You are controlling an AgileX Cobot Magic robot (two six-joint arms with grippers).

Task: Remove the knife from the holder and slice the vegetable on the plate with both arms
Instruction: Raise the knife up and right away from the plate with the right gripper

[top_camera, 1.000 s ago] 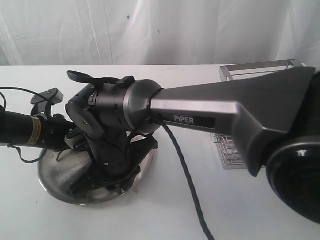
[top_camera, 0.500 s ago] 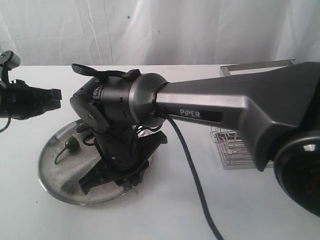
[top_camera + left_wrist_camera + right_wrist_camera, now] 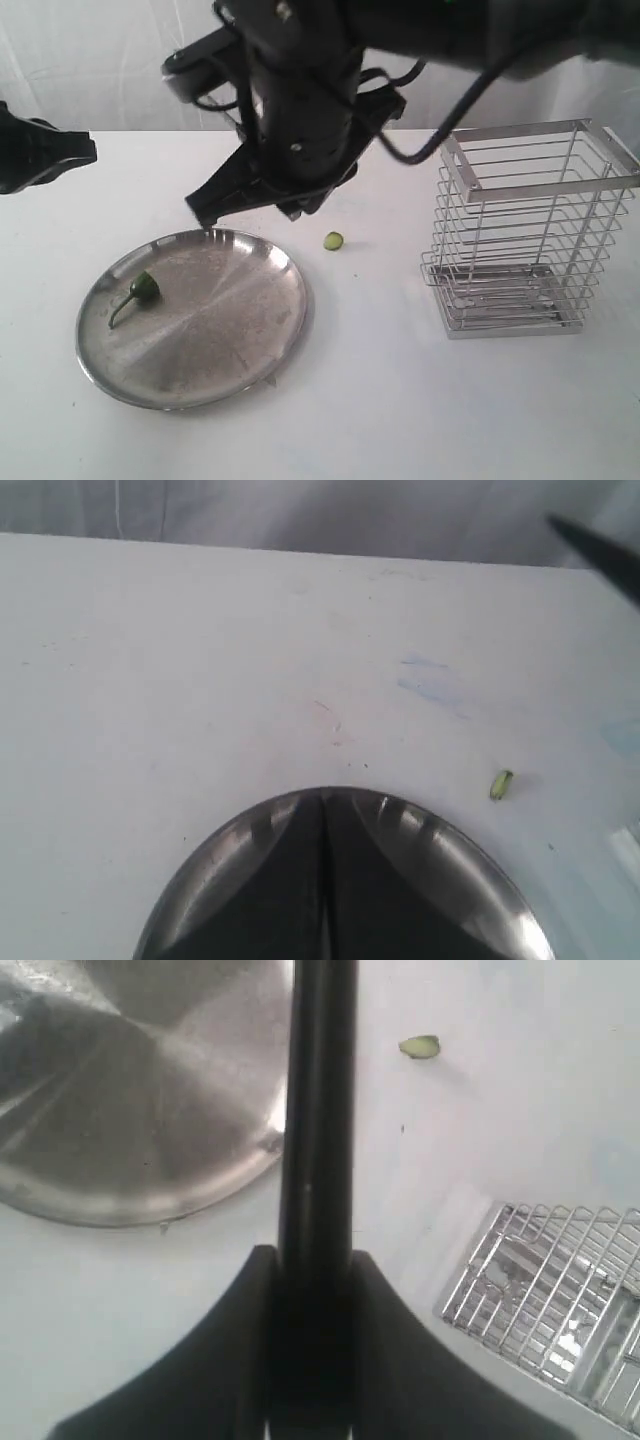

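Note:
My right gripper (image 3: pixel 268 178) hangs above the far rim of the steel plate (image 3: pixel 235 350), shut on the black knife (image 3: pixel 212 203), whose end points toward the back left. The right wrist view shows the knife (image 3: pixel 318 1110) clamped between the fingers (image 3: pixel 250 1310), over the plate's edge (image 3: pixel 130 1160). The green chili (image 3: pixel 143 288) lies with its curved stem on the plate's left side. A small cut piece (image 3: pixel 333 241) rests on the table beyond the plate. My left gripper (image 3: pixel 75 150) sits at the far left, shut and empty (image 3: pixel 322 815). The wire holder (image 3: pixel 530 230) stands empty at the right.
White table with a white curtain behind. The left wrist view shows the cut piece (image 3: pixel 501 784) on the table past the plate rim (image 3: pixel 450 850) and a dark tip (image 3: pixel 600 550) at the corner. The holder (image 3: pixel 560 1310) also shows in the right wrist view.
The right arm has risen off the plate with the knife. The left arm has pulled back to the left, uncovering the chili. A cut piece now shows on the table.

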